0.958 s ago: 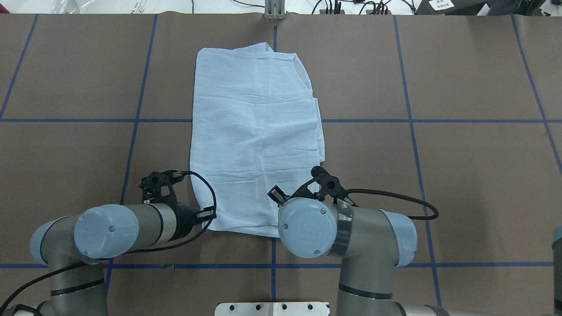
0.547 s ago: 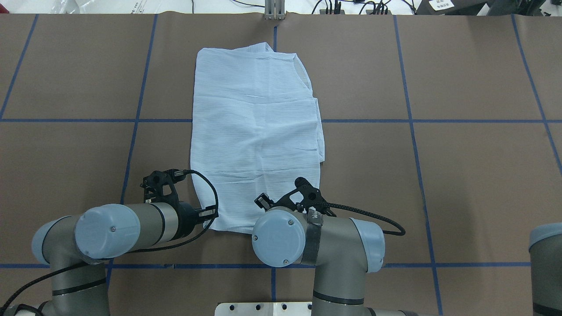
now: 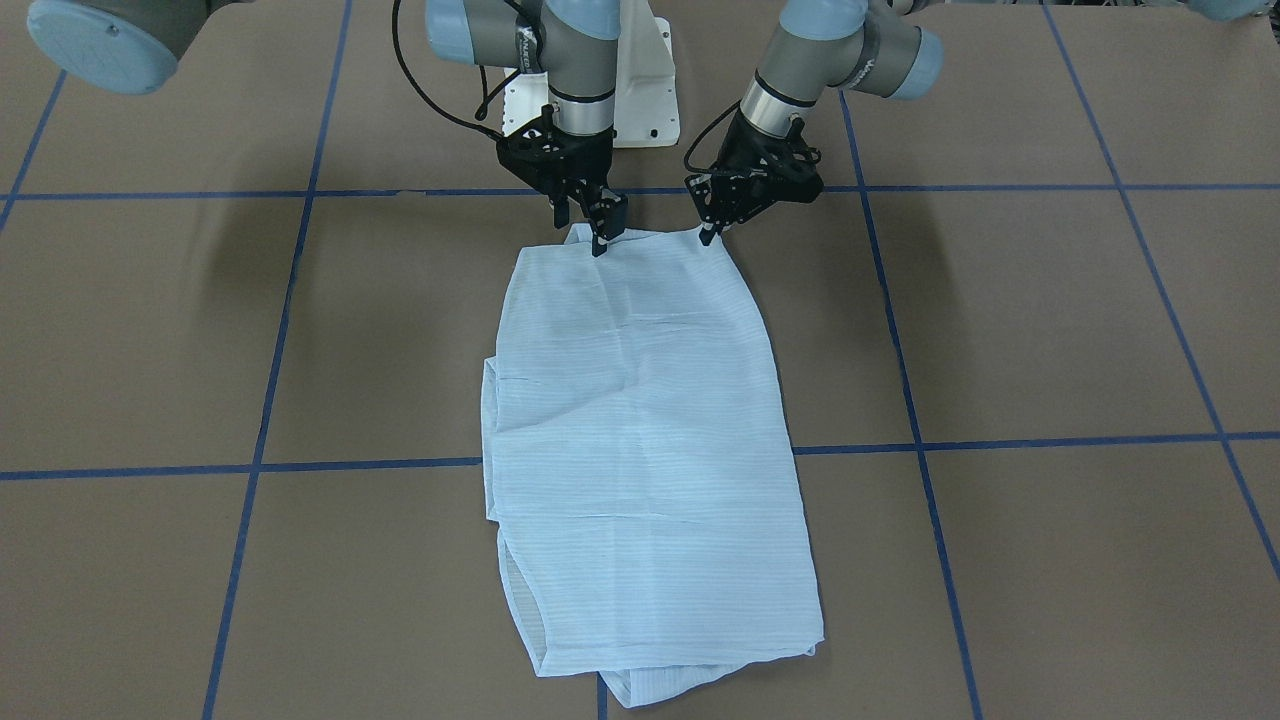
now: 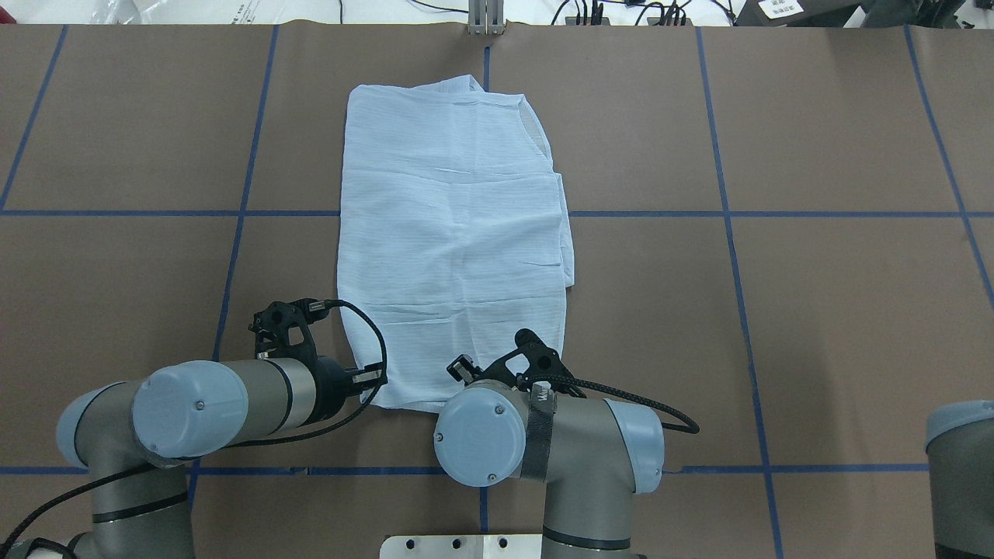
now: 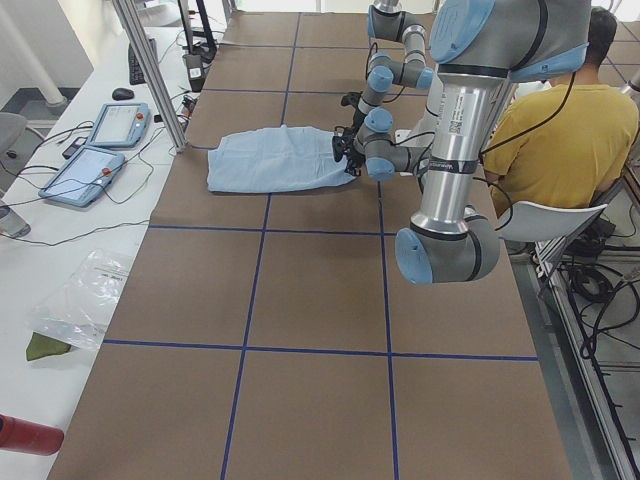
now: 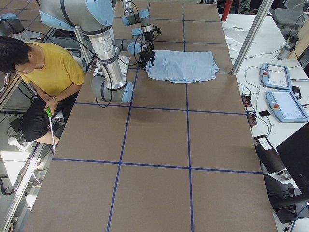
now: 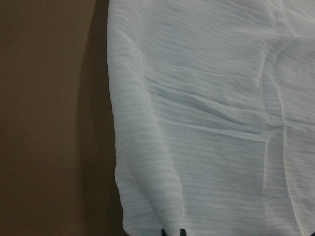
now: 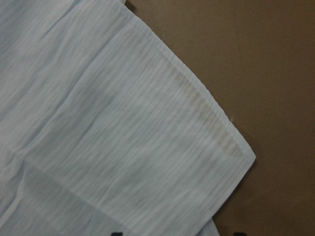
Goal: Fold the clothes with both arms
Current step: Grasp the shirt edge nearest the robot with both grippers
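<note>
1. The desk [image 4: 776, 310] has a brown covering with blue tape lines laid over it in a grid.
2. A person in a yellow top [image 5: 560, 130] sits behind the robot, off the desk, and shows only in the two side views.
3. The right arm [image 4: 575, 442] bends in over the near edge of the desk. Its wrist is above the shirt's near corner on the robot's right.
4. The left arm [image 4: 233, 396] reaches in low from the robot's left. Its wrist is at the other near corner of the shirt.
5. The light-blue striped shirt [image 4: 450, 217] lies flat on the middle of the desk, folded into one long panel. It runs from just in front of the robot out towards the far edge, over the central tape line. Folded layers stick out along its right side and at the far end.
6. A white base plate [image 3: 640, 90] sits between the two arms, at the robot's edge of the desk.
7. Two control pendants [image 6: 286, 105] lie on a white side table beyond the desk.
8. The right gripper [image 3: 585, 228] points down at the shirt's near hem. In the right wrist view its fingers [image 8: 116, 233] are spread wide, with the shirt's corner between them and not clamped.
9. The left gripper [image 3: 708, 238] touches the shirt's other near corner. In the left wrist view its fingers [image 7: 167, 232] are pinched together on the fabric, which gathers towards them.
</note>
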`<state>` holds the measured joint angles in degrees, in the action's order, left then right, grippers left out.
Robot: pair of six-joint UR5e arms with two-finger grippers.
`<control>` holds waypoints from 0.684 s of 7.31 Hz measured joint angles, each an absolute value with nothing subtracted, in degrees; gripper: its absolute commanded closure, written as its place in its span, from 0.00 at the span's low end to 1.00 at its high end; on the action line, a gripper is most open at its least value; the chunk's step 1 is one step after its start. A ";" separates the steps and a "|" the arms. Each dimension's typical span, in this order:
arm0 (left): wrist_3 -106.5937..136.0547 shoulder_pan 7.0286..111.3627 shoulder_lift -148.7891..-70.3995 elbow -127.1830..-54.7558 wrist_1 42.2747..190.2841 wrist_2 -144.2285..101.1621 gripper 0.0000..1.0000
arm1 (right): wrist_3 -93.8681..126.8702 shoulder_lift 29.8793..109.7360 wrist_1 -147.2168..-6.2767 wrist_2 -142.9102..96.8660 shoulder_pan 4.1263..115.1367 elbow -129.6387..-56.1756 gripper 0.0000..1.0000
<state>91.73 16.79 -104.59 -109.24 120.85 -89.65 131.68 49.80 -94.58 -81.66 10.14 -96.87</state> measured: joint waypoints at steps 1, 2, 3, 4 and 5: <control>91.70 16.79 -104.59 -109.25 120.85 -89.65 1.00 | 131.95 49.77 -94.57 -81.63 10.01 -96.73 0.20; 91.68 16.79 -104.58 -109.31 120.85 -89.65 1.00 | 132.34 49.75 -94.57 -81.57 9.98 -96.55 0.23; 91.67 16.79 -104.56 -109.39 120.85 -89.65 1.00 | 132.68 49.65 -94.55 -81.28 9.95 -96.07 0.26; 91.67 16.79 -104.57 -109.46 120.85 -89.65 1.00 | 133.03 49.34 -94.51 -80.79 9.94 -95.25 0.45; 91.67 16.79 -104.57 -109.48 120.85 -89.65 1.00 | 133.71 48.80 -94.47 -80.47 9.94 -94.45 0.88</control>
<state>91.67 16.79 -104.57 -109.48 120.85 -89.65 133.71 48.80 -94.47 -80.47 9.94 -94.45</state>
